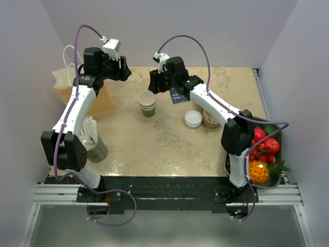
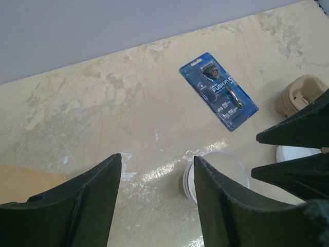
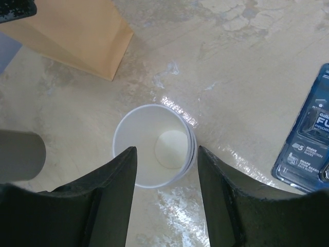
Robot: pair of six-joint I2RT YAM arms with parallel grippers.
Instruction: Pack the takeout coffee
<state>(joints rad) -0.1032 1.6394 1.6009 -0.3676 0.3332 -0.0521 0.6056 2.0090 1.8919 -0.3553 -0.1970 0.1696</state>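
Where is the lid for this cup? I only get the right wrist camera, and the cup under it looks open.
Observer: The white lid lies flat on the table, to the right of the open paper cup, apart from it.
Operator: Is something beside the lid?
Observer: Yes, a beige roll sits close on its right.
Operator: Anything else I can't see?
Observer: A bowl of fruit stands at the table's right edge.
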